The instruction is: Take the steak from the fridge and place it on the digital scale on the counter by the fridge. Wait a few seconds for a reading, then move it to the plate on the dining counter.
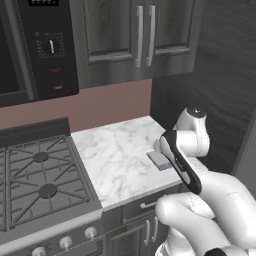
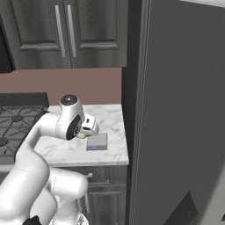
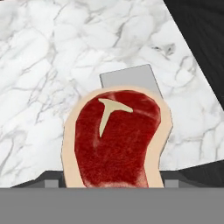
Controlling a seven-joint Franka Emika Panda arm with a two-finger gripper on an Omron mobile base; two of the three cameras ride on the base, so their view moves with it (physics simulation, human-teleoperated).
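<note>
Steak [image 3: 114, 140] fills the hand view, clamped in the claw [image 2: 83, 132] above the counter [image 1: 117, 155], just short of the scale [image 2: 97, 142]. Fetching looks done; weighing and the carry to the plate remain.

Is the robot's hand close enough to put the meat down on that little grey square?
Probably yes. The gripper holds the steak over the counter, with the digital scale just ahead and nothing lying between them.
</note>
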